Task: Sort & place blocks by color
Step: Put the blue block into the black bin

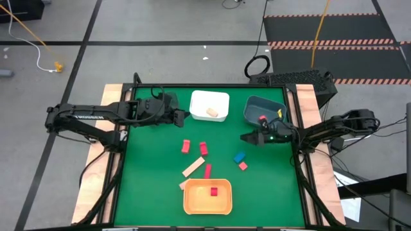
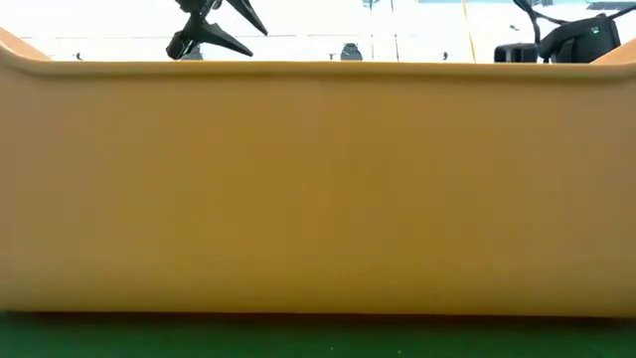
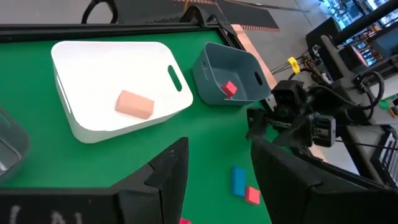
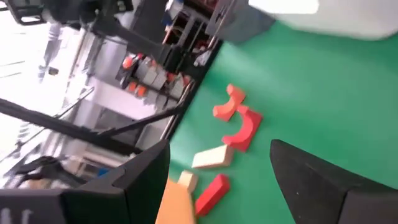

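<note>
Loose blocks lie on the green mat: two red pieces (image 1: 185,146) (image 1: 203,148), a blue block (image 1: 239,156) beside a red one (image 1: 243,165), a tan bar (image 1: 193,168), a red bar (image 1: 207,171) and a small tan piece (image 1: 183,185). A tan block (image 3: 134,104) lies in the white bin (image 1: 200,97). A red block (image 3: 229,89) lies in the right grey bin (image 1: 257,102), and another red block (image 1: 214,190) in the orange bin (image 1: 192,204). My left gripper (image 1: 182,117) is open above the mat beside the white bin. My right gripper (image 1: 247,138) is open just in front of the right grey bin, above the mat.
The four bins stand along the far and near sides of the mat. The orange bin's wall (image 2: 318,189) fills the low view. Bare green mat lies at the near right. Wooden rails (image 1: 96,160) edge the table left and right.
</note>
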Tool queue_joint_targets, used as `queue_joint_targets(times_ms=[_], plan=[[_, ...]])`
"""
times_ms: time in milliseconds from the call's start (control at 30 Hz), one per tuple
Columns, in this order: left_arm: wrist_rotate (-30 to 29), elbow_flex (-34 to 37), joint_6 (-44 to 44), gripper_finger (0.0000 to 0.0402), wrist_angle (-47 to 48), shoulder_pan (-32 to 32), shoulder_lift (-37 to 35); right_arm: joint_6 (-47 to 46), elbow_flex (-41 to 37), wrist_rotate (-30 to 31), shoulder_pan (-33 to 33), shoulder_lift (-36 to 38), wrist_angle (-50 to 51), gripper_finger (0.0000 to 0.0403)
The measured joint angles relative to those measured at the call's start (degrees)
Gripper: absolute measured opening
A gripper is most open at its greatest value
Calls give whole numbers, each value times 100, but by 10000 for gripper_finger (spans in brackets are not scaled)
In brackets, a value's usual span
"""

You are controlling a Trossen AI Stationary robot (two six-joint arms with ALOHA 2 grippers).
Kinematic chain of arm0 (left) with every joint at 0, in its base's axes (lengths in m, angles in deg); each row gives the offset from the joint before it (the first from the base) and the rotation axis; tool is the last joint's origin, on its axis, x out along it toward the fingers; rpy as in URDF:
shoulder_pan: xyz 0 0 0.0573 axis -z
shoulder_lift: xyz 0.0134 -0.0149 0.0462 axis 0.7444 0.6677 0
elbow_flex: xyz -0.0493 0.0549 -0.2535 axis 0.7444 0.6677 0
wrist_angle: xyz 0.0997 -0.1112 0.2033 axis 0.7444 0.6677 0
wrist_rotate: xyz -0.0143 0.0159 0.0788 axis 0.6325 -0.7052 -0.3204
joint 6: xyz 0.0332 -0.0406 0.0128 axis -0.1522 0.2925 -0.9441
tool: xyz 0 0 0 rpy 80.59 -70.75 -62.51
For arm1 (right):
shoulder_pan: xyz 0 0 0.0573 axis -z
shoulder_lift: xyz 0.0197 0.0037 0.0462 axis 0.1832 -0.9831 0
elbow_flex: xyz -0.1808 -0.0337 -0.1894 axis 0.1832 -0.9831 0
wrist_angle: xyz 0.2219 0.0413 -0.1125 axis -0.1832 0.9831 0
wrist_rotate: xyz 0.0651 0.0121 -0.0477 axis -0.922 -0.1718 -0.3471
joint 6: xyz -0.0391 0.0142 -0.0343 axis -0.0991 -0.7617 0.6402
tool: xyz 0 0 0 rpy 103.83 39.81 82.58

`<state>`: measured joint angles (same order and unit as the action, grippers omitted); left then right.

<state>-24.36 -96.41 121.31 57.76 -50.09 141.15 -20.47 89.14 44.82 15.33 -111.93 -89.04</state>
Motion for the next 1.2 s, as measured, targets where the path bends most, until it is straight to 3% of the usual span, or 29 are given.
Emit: queue_joint_targets(times_ms=[200,367,500,733,900,1200], plan=[[-2,0,-2,175,75,0,0,708,0,508,2,-2,236,270],[0,0,-4,175,85,1,0,206,0,507,2,-2,-176,270],[-2,0,-9,175,87,1,0,440,2,484,2,-2,-144,270],[-1,0,-63,175,90,0,0,1395,9,-650,52,-2,-12,270],[-2,0,-63,175,107,0,0,2060,277,-1033,113,-2,250,270],[0,0,-61,175,210,16,0,3765,1148,-2232,703,0,2200,270]])
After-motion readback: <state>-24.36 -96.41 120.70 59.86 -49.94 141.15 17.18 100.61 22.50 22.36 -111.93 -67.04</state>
